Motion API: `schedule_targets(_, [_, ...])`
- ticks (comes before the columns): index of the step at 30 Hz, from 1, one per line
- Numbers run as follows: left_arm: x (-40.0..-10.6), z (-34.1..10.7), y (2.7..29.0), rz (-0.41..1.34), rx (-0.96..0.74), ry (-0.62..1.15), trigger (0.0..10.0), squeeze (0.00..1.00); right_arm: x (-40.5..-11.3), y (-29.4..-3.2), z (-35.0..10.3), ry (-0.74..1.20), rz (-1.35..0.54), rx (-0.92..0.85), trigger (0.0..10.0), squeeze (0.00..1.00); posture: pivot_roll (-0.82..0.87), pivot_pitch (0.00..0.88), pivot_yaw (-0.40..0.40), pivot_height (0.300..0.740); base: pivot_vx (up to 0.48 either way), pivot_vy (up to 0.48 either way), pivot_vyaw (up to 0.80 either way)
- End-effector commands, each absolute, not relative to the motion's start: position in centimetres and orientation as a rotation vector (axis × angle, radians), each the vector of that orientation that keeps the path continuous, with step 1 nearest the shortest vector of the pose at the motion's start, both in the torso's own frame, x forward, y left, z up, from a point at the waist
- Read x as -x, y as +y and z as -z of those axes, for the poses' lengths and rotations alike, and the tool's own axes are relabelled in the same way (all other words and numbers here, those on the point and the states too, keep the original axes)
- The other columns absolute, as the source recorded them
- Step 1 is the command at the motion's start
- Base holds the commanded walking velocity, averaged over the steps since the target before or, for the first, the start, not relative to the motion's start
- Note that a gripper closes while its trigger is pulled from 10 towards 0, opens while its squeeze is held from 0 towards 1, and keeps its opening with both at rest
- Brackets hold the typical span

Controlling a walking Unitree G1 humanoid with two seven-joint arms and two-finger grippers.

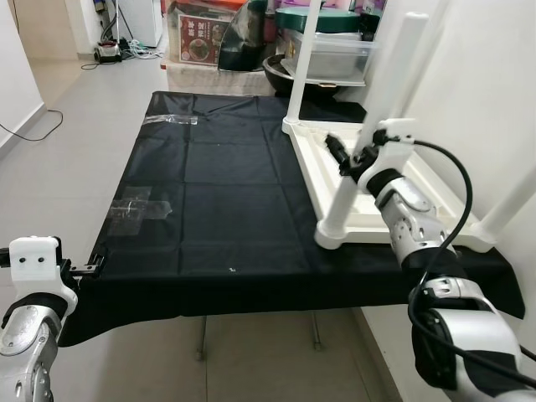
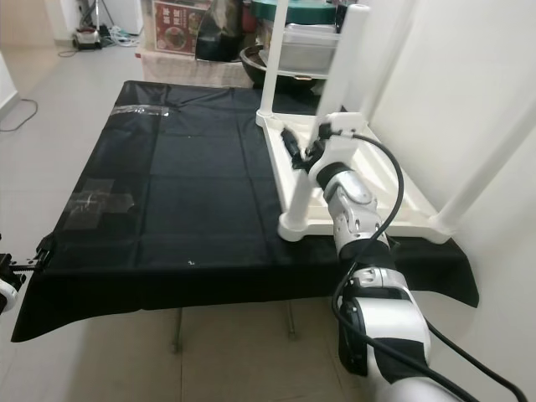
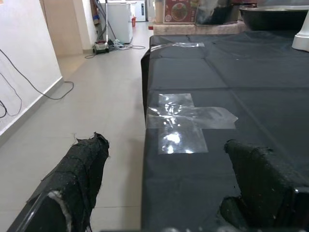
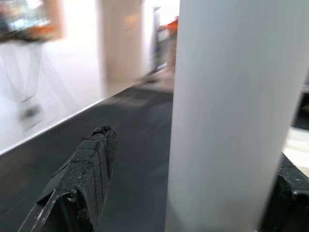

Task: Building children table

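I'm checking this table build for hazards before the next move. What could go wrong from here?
1. The right tool has its fingers around the near white leg without clamping it; a sideways push might tilt or strain the leg.
2. The upside-down white tabletop lies near the black-covered table's front edge, so a tug might drag it off.
3. The left tool sits at the cloth's corner and might snag it.

White table [image 1: 352,201], black cloth [image 1: 209,193]
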State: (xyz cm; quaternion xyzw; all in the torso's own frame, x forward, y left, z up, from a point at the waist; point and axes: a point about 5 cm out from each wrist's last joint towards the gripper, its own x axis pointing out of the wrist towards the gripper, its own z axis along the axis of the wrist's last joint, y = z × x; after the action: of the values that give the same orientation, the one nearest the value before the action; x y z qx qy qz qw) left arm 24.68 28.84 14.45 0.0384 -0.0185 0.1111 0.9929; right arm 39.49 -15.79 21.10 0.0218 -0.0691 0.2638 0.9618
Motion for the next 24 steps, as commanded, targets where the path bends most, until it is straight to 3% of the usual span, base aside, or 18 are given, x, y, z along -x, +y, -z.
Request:
schedule_targets(1, [-24.8, -14.1, 28.6, -0.214, -0.071, -0.029, 10.0, 0.0, -38.8, -13.1, -18.6, -0.036, -0.701, -0.018, 10.0, 0.0, 0.1, 0.0, -0.127, 0.74, 0.0, 0.0, 0.0])
schedule_targets(4, [-24.7, -14.1, 28.6, -0.218, -0.073, -0.03, 10.0, 0.0, -38.4, -11.1, -17.0, 0.025, -0.774, -0.035, 8.8, 0.0, 0.12, 0.0, -0.135, 0.74, 0.0, 0.0, 0.0])
schedule_targets(5, [-24.6, -14.1, 28.6, -0.219, -0.073, -0.03, 10.0, 0.0, -38.6, -10.8, -16.9, 0.036, -0.756, -0.069, 5.9, 0.0, 0.12, 0.0, -0.135, 0.74, 0.0, 0.0, 0.0])
schedule_targets(6, [-24.6, -14.1, 28.6, -0.219, -0.073, -0.03, 10.0, 0.0, -38.6, -10.8, -16.9, 0.036, -0.756, -0.069, 5.9, 0.0, 0.12, 0.0, -0.135, 0.74, 0.0, 0.0, 0.0])
schedule_targets(7, [-24.6, -14.1, 28.6, -0.219, -0.074, -0.029, 10.0, 0.0, -38.7, -10.6, -16.7, 0.047, -0.721, -0.095, 3.4, 0.0, 0.12, 0.0, -0.134, 0.74, 0.0, 0.0, 0.0])
schedule_targets(8, [-24.6, -14.1, 28.6, -0.219, -0.074, -0.029, 10.0, 0.0, -38.7, -10.6, -16.7, 0.047, -0.721, -0.095, 3.4, 0.0, 0.12, 0.0, -0.134, 0.74, 0.0, 0.0, 0.0])
schedule_targets(9, [-24.5, -14.1, 28.6, -0.219, -0.074, -0.029, 10.0, 0.0, -38.9, -10.7, -16.6, 0.058, -0.682, -0.095, 1.2, 0.0, 0.12, 0.0, -0.134, 0.74, 0.0, 0.0, 0.0])
schedule_targets(10, [-24.5, -14.2, 28.6, -0.218, -0.074, -0.029, 10.0, 0.0, -39.0, -10.8, -16.3, 0.072, -0.624, -0.096, 0.0, 0.0, 0.11, 0.0, -0.13, 0.74, 0.0, 0.0, 0.0])
schedule_targets(11, [-24.5, -14.2, 28.6, -0.218, -0.074, -0.029, 10.0, 0.0, -39.0, -10.8, -16.3, 0.072, -0.624, -0.096, 0.0, 0.0, 0.11, 0.0, -0.13, 0.74, 0.0, 0.0, 0.0])
schedule_targets(13, [-24.5, -14.2, 28.6, -0.217, -0.072, -0.029, 10.0, 0.0, -39.4, -11.9, -15.7, 0.096, -0.442, -0.187, 0.0, 0.0, 0.11, 0.0, -0.13, 0.74, 0.0, 0.0, 0.0])
schedule_targets(15, [-24.5, -14.2, 28.6, -0.217, -0.072, -0.029, 10.0, 0.0, -39.5, -15.0, -13.9, 0.22, -0.08, -0.266, 0.0, 0.0, 0.11, 0.0, -0.131, 0.74, 0.0, 0.0, 0.0])
schedule_targets(16, [-24.5, -14.2, 28.6, -0.217, -0.072, -0.029, 10.0, 0.0, -39.5, -15.0, -13.9, 0.22, -0.08, -0.266, 0.0, 0.0, 0.11, 0.0, -0.131, 0.74, 0.0, 0.0, 0.0])
schedule_targets(18, [-24.5, -14.2, 28.7, -0.219, -0.071, -0.03, 10.0, 0.0, -38.4, -18.9, -11.8, 0.323, 0.296, -0.22, 0.0, 0.0, 0.11, 0.0, -0.126, 0.74, 0.0, 0.0, 0.0])
schedule_targets(19, [-24.5, -14.2, 28.7, -0.219, -0.071, -0.03, 10.0, 0.0, -38.4, -18.9, -11.8, 0.323, 0.296, -0.22, 0.0, 0.0, 0.11, 0.0, -0.126, 0.74, 0.0, 0.0, 0.0])
schedule_targets(21, [-24.5, -14.2, 28.7, -0.219, -0.07, -0.03, 10.0, 0.0, -37.1, -21.5, -10.4, 0.387, 0.531, -0.113, 0.0, 0.0, 0.1, 0.0, -0.119, 0.74, 0.0, 0.0, 0.0])
schedule_targets(24, [-24.5, -14.3, 28.8, -0.218, -0.068, -0.031, 10.0, 0.0, -36.3, -22.3, -9.9, 0.401, 0.617, -0.031, 0.0, 0.0, 0.09, 0.0, -0.117, 0.74, 0.0, 0.0, 0.0])
